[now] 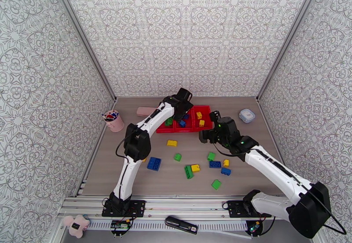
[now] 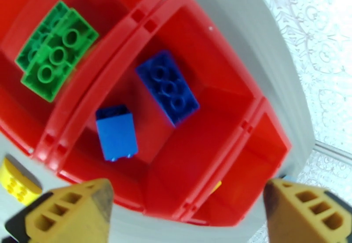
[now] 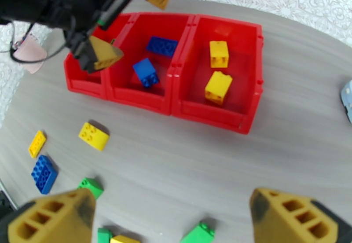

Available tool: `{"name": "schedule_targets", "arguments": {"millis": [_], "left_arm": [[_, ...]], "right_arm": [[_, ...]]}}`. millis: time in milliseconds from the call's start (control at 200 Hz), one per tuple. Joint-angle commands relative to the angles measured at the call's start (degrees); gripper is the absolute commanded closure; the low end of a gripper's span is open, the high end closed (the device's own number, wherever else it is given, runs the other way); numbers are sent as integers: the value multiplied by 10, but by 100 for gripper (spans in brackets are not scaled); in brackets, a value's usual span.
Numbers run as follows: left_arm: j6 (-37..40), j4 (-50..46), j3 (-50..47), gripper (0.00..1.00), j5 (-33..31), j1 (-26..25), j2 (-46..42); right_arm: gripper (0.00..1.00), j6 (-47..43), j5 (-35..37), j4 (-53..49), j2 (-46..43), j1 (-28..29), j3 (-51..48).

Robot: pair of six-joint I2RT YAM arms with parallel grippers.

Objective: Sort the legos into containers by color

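Observation:
The containers [image 1: 207,109] are three joined red bins [image 3: 211,118] at the table's far middle. My left gripper [image 1: 182,113] hovers open over the middle bin [image 2: 211,120], with nothing between its fingers [image 2: 70,213]. That bin holds two blue legos [image 2: 167,87] [image 2: 116,131]. Two green legos lie in the left bin, and two yellow legos [image 3: 218,53] [image 3: 218,87] in the right one. My right gripper [image 1: 207,127] stands open and empty [image 3: 171,222] just in front of the bins. Loose legos lie nearer: yellow [image 1: 171,143], green [image 1: 177,156], blue [image 1: 154,163], and several more [image 1: 215,164].
A pink cup [image 1: 114,120] stands at the left wall with a pink block [image 1: 146,111] to the left of the bins. A small white round box [image 1: 247,115] sits at the far right. Patterned walls close in three sides. A black device [image 1: 181,224] lies past the front rail.

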Motion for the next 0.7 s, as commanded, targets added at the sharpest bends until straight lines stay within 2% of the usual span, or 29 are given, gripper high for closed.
{"name": "schedule_targets", "arguments": {"millis": [0, 180, 375, 485, 695], "left_arm": [[69, 41, -62, 1, -21, -7, -83], [172, 110, -197, 0, -28, -26, -186], [292, 228, -365, 0, 3, -58, -300], [361, 264, -439, 0, 2, -79, -355], [476, 316, -561, 0, 52, -88, -450]], "right_arm": [[4, 16, 11, -25, -25, -2, -14], [4, 44, 19, -67, -51, -3, -33], [5, 88, 42, -121, -66, -2, -63], [5, 113, 49, -141, -53, -2, -72], [5, 141, 28, -118, -18, -2, -101]]}}
